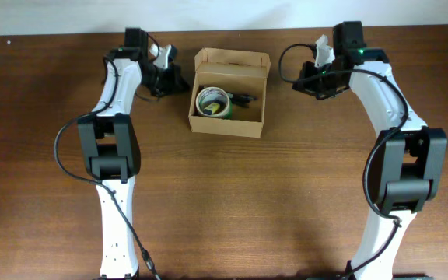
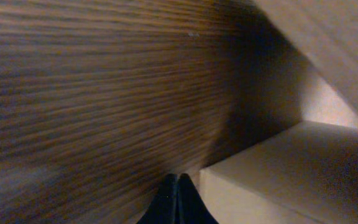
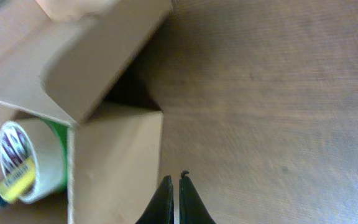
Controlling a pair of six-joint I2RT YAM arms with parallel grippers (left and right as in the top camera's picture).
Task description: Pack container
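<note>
Both arms reach forward, flanking the box [image 1: 225, 127]. Left gripper [image 2: 177, 182] and right gripper [image 3: 174, 182] are closed, empty. Box opens upward, flap at far edge, roughly square.

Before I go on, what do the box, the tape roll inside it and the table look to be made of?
Box: cardboard, matte tan, judging by the folded flap and raw edges. Tape roll: probably plastic tape, smooth green side with a printed label; its core can't be told. Table: wood or wood-look laminate, dark brown with streaky grain.
</note>
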